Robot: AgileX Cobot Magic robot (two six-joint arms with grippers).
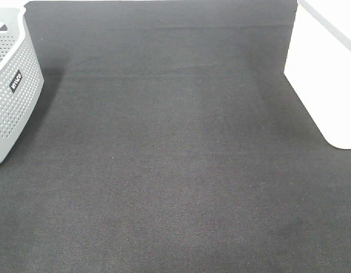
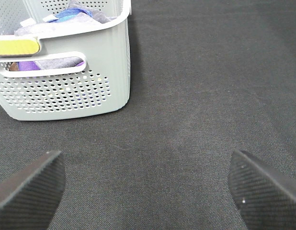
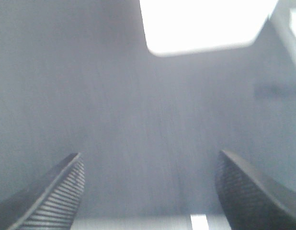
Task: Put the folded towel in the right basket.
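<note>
Folded towel not visible in any view so its axis can't be told, white right basket (image 3: 205,24) sits on dark desk (image 1: 175,170) ahead of wide-open empty right pincer (image 3: 148,191), grey perforated basket (image 2: 109,72) w/ purple & blue cloth (image 2: 66,14) inside lies ahead of wide-open empty left pincer (image 2: 145,191)

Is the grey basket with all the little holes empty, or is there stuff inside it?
Not empty. In the left wrist view the grey basket holds purple, blue and grey cloth, seen over its rim and through the handle slot.
</note>
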